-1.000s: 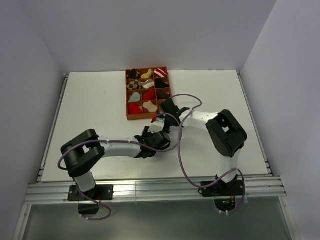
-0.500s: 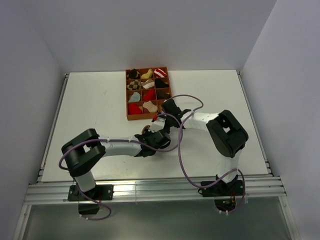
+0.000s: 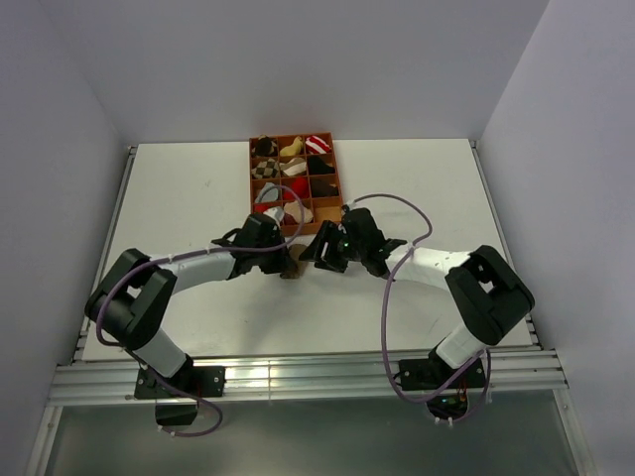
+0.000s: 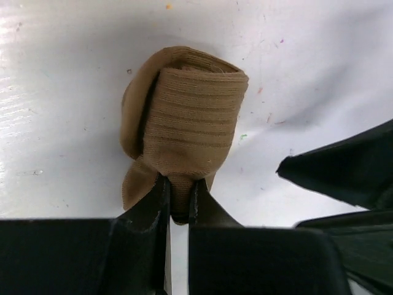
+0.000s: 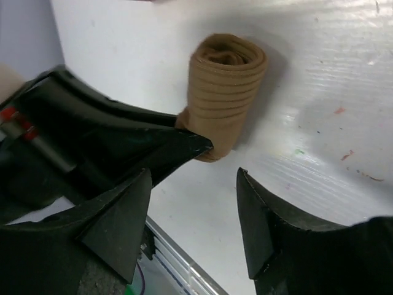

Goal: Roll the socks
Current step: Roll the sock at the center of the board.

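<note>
Brown ribbed fabric sock (image 4: 190, 123), rolled, lies mid-surface on the white table (image 3: 179, 198), just before the orange compartment tray (image 3: 251, 178); left gripper (image 4: 178, 187) pinches its loose tail; right gripper (image 5: 224, 161) hangs spread beside it; a tug might unwind the roll; only the left wrist view shows that pinch.

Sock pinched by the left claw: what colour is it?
The sock is plain brown, finely ribbed; left wrist view shows it best.
</note>
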Action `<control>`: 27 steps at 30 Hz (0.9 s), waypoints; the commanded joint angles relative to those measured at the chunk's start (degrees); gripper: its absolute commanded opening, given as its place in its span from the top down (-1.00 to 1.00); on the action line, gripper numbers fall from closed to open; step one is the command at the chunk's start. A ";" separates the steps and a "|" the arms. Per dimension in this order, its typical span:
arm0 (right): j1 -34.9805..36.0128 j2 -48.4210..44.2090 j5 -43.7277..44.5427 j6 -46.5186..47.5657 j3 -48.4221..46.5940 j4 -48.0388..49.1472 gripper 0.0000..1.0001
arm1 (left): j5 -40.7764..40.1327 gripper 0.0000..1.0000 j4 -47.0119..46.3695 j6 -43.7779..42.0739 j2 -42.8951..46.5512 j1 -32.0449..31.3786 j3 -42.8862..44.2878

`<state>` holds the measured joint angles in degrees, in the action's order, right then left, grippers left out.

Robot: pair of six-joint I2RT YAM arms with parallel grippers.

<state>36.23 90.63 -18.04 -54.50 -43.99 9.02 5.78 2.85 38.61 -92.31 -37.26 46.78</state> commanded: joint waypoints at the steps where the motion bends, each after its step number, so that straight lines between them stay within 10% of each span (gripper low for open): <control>1: 0.07 -1.69 1.87 -0.96 1.27 6.45 -0.32 | 17.14 0.99 -0.81 4.97 -1.90 5.42 -4.67; 27: 3.67 15.53 1.79 4.84 -9.53 9.09 -0.33 | 29.29 0.99 -16.03 23.00 -3.84 19.32 -14.52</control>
<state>39.07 104.47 -15.99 -51.27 -50.35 15.97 35.33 -13.06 59.48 -94.61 -18.83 34.54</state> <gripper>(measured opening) 0.674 0.094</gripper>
